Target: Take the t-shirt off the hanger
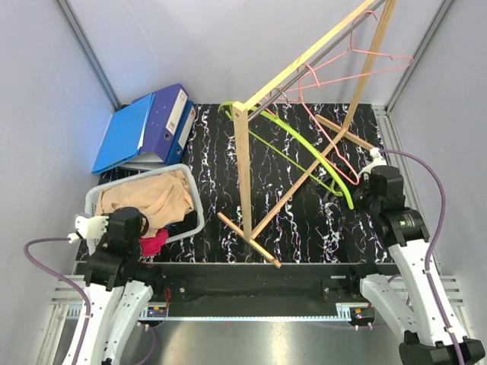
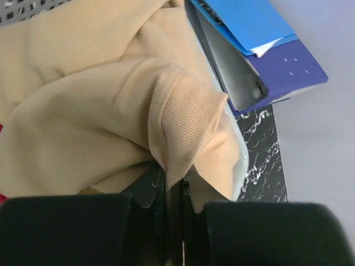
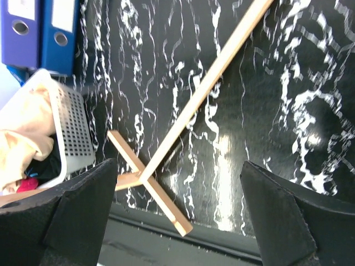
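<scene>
Black marble-patterned table (image 1: 304,220), boxed in by pale grey walls, seen from above and from my two wrist cameras.

On the left gripper (image 2: 175,191), the two dark fingers (image 2: 145,195) are pressed almost together. A ribbed edge of the beige t-shirt (image 2: 83,111) runs down into the thin slit between them, so I have it pinched. From that edge the cloth spreads out in soft folds and fills a white plastic basket (image 1: 199,209). The basket sits on the table to the left of the wooden clothes rack (image 1: 243,167), near its front foot. A bit of bright pink-red cloth (image 1: 156,242) shows at the basket's near edge, just beside my left wrist. Blue ring binders (image 1: 148,125) lie beyond the basket, further left of the rack and towards the back corner.

On the right gripper (image 3: 177,188), the fingers (image 3: 72,216) stand wide apart, one at each lower corner of the wrist view. Through the gap between them I see the rack's crossed front foot resting on the table. This gripper hangs to the right of the rack, near its slanted leg, and grips no object.

A green hanger (image 1: 303,141) and a pink wire hanger (image 1: 329,138) hang from the rack's top rail, well apart from the t-shirt in the basket.
</scene>
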You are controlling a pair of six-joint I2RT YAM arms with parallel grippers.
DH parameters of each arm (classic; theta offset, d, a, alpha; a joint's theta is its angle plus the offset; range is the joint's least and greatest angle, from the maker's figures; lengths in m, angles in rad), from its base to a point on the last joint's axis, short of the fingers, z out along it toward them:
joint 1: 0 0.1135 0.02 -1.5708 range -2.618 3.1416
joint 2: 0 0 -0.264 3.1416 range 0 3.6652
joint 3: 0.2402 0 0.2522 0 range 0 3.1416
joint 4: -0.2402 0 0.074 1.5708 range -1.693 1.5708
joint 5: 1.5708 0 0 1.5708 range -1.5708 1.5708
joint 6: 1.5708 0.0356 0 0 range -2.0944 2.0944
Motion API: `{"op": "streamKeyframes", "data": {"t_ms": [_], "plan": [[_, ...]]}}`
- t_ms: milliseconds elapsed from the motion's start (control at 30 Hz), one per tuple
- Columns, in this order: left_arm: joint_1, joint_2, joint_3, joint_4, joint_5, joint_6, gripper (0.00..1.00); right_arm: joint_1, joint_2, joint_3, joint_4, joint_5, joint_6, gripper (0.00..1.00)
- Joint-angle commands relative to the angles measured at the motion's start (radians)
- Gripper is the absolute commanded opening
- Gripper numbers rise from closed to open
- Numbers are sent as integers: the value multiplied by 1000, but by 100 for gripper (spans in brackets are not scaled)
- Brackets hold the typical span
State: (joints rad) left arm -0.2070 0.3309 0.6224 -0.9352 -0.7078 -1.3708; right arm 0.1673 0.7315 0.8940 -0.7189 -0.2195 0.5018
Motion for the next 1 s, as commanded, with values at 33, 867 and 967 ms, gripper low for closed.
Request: {"op": "streamKeyframes", "data": {"t_ms": [33, 867, 967], "plan": [[1, 33, 28, -13, -47, -30, 28, -5, 5, -44, 32, -61, 41, 100], [1, 195, 415, 381, 678, 653, 99, -5, -52, -101, 15, -57, 67, 100], [1, 227, 363, 499, 865, 673, 99, -3, -58, -104, 12, -61, 72, 100]]}}
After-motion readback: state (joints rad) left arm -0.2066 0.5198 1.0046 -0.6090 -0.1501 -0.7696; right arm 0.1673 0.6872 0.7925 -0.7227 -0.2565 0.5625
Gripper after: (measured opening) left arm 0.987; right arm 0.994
